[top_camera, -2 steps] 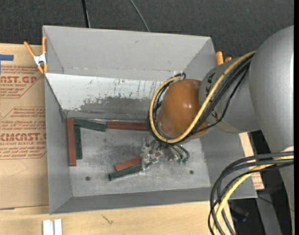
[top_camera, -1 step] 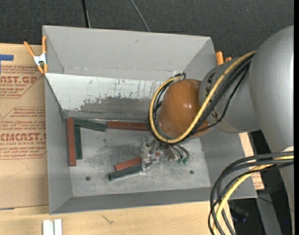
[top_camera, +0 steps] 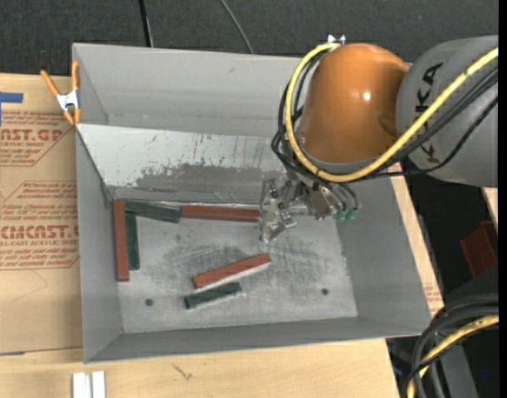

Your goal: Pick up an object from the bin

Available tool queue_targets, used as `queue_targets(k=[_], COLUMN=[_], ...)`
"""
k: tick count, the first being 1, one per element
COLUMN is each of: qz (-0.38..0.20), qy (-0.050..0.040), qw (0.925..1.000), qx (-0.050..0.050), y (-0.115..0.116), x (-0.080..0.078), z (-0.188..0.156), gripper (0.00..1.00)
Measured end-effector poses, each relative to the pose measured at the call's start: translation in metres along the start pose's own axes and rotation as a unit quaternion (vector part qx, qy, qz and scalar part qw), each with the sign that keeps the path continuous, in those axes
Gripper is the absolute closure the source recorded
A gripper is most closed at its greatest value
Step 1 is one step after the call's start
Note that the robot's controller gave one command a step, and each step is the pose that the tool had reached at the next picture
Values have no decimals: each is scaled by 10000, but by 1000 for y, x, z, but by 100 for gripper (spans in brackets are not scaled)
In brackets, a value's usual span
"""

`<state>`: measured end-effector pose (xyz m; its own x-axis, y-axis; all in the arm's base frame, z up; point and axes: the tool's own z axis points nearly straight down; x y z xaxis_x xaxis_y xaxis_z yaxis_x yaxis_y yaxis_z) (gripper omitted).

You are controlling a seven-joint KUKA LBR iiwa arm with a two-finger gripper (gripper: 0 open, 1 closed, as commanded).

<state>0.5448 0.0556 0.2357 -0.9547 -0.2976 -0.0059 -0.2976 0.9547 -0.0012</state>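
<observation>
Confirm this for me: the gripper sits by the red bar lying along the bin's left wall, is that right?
Not right. In the camera view the gripper sits by the right end of the crosswise red bar at the back; the red bar along the left wall lies well apart from it.

Bars (top_camera: 232, 270) along left and centre, bin floor (top_camera: 315, 282) open right

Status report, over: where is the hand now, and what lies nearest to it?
Hand low in bin, at right end of red bar by back wall. Second red bar nearer front, apart from hand.
</observation>
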Motion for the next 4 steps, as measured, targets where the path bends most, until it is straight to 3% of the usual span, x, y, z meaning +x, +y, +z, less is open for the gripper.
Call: queue_targets(k=[1,3,4], qz=[0,-40,-449], qy=[16,-25,73], qw=[10000,10000,9990], qx=[-3,3,-21], y=[0,-2,-6], x=[1,1,7], z=[1,6,35], gripper=[0,0,0])
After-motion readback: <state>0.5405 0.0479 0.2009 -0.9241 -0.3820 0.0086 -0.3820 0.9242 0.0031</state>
